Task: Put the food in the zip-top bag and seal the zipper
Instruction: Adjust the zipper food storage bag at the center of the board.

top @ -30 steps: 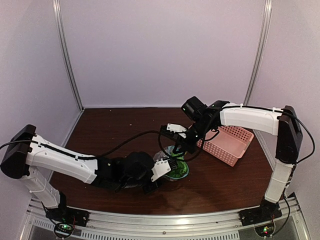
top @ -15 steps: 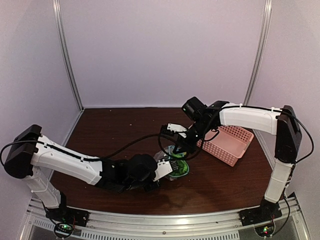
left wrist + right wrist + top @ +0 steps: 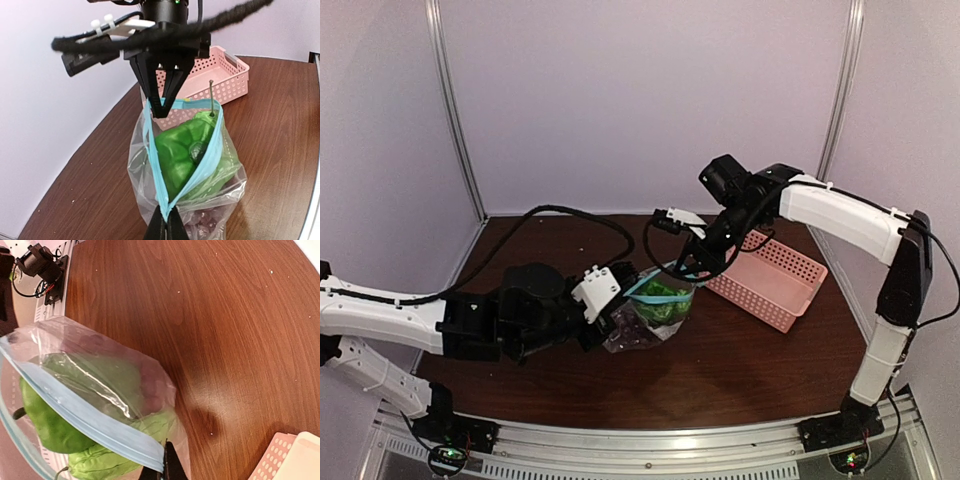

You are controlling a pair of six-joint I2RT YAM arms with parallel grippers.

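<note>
The zip-top bag (image 3: pixel 650 318) is stretched between both grippers, low over the table. My left gripper (image 3: pixel 166 222) is shut on the near end of the teal zipper (image 3: pixel 152 160). My right gripper (image 3: pixel 160 107) pinches the far end. The zipper's two sides stand apart in the middle, around the glossy green vegetable (image 3: pixel 186 145). Dark grapes (image 3: pixel 205 229) lie at the bottom of the bag. In the right wrist view my right gripper (image 3: pixel 167 460) is shut on the zipper (image 3: pixel 85 412), with the vegetable (image 3: pixel 45 422) and grapes (image 3: pixel 152 385) inside the bag (image 3: pixel 95 365).
A pink perforated basket (image 3: pixel 775 280) sits on the table right of the bag, just behind my right gripper (image 3: pixel 692 265). My left gripper (image 3: pixel 623 295) comes in from the left, its black cable looping above. White walls enclose the brown table (image 3: pixel 740 360).
My left gripper has shut on the zipper's near end and drawn back to the left. The right gripper rose and moved back, so the bag now stands stretched and taller.
</note>
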